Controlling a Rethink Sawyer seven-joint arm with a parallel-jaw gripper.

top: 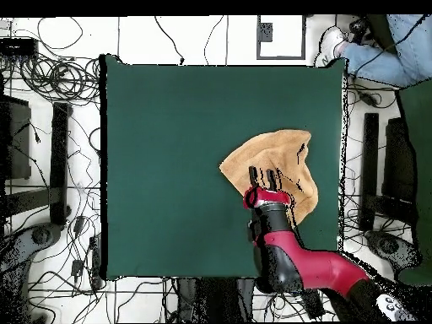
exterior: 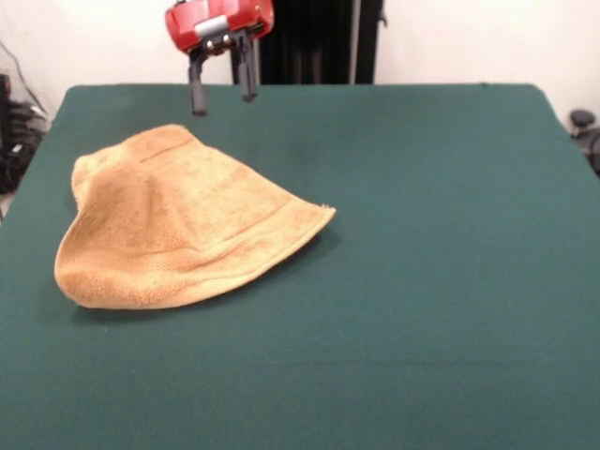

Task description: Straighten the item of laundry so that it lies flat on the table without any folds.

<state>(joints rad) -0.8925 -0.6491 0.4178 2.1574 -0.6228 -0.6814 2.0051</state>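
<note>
The tan-orange towel (exterior: 173, 223) lies folded over and bunched on the left half of the dark green table (exterior: 422, 234), with one corner pointing toward the middle. In the overhead view the towel (top: 274, 156) sits toward the table's (top: 169, 169) right side. My gripper (exterior: 223, 89) hangs open and empty above the towel, its two black fingers spread apart. In the overhead view my gripper (top: 263, 176) overlaps the towel's robot-side part.
A person's legs and shoes (top: 371, 52) show at the overhead view's top right, off the table. Cables and equipment (top: 51, 169) lie on the floor around the table. The robot's black pedestal (exterior: 319, 42) stands behind the far edge.
</note>
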